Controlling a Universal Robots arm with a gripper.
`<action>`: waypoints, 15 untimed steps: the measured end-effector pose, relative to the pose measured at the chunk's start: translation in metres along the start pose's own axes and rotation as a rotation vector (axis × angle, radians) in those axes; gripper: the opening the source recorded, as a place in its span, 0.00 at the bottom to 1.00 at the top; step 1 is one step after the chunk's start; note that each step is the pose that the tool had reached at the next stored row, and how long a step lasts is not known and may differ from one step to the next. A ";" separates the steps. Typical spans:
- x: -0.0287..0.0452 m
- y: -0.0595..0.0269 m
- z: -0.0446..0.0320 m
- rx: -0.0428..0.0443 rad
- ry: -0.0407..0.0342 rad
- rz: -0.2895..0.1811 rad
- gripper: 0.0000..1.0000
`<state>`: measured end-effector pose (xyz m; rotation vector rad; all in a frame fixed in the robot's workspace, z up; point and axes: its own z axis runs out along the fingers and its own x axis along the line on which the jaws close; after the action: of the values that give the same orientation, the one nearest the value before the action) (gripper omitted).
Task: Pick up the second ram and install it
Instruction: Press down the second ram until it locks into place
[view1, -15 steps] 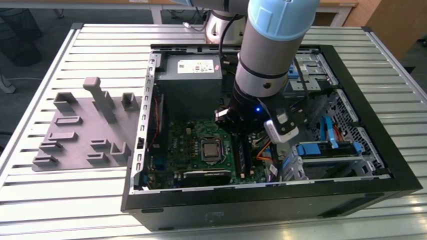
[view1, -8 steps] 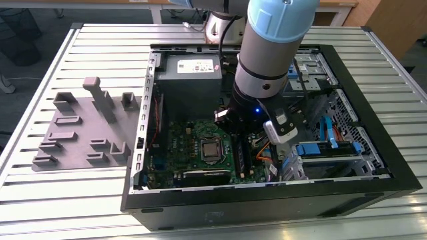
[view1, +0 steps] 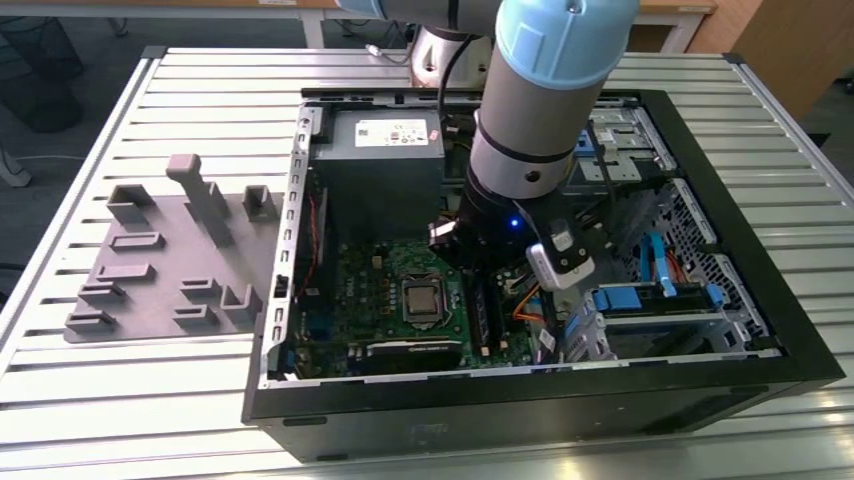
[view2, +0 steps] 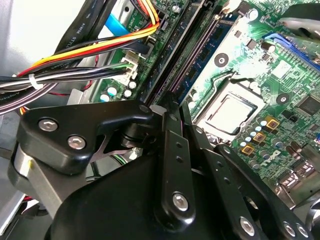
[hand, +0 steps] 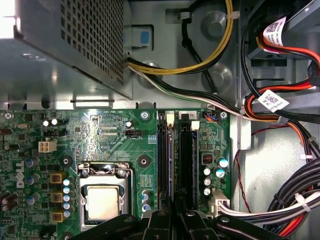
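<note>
The second ram (hand: 170, 160) is a thin blue stick standing on edge in the memory slot nearer the CPU socket. In the second wrist view its blue face (view2: 199, 65) with dark chips shows beside the slot. My gripper (view2: 173, 106) is low over the motherboard, its black fingers (view2: 170, 135) drawn together on the stick's upper edge at one end of the slot. The stick runs straight in under the gripper (hand: 175, 200) in the first wrist view. In the exterior view the gripper (view1: 478, 262) is deep inside the open computer case, mostly hidden by the arm's wrist.
The power supply box (hand: 65, 45) stands just beyond the slots. The CPU socket (hand: 105, 200) lies beside them. Thick cable bundles (hand: 280, 115) run along the other side. Drive bays with blue latches (view1: 641, 295) sit at the exterior view's right. A grey parts holder (view1: 160, 260) lies outside the case.
</note>
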<state>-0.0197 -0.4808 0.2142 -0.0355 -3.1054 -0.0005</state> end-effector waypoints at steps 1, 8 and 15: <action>0.0000 0.0000 0.0002 -0.0001 0.0000 0.000 0.14; -0.0001 0.0000 0.0016 0.0000 0.0000 0.000 0.14; -0.0001 0.0000 0.0037 0.0000 0.0000 0.000 0.14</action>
<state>-0.0197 -0.4808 0.2105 -0.0354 -3.1054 -0.0005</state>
